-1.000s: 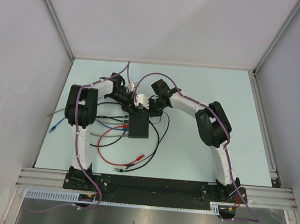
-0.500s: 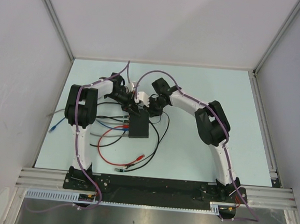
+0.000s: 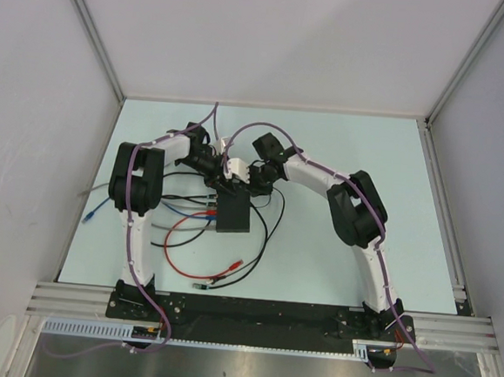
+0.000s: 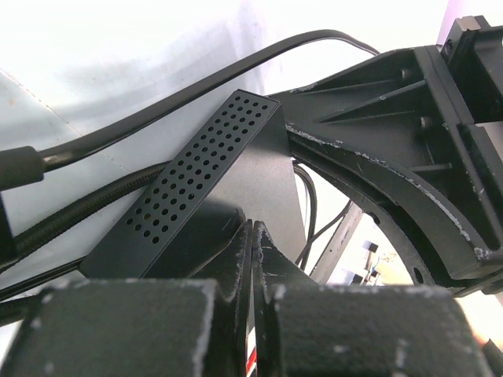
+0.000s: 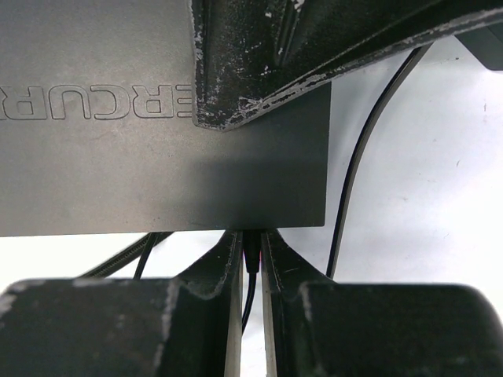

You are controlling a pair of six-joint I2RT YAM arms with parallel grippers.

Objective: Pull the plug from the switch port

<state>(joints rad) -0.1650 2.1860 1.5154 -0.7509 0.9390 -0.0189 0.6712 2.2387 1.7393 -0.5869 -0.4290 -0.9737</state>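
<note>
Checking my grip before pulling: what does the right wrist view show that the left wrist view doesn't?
Right wrist only: the plug clamped in the right gripper at the switch edge, plus embossed lettering. Left wrist only: the switch's perforated side, with the left gripper shut. Both: the switch and black cables.

Left tool and right tool, pinching the plug, crowding the far edge of the switch, tangled cables cluttering its left and near sides, bare desk open farther right.
</note>
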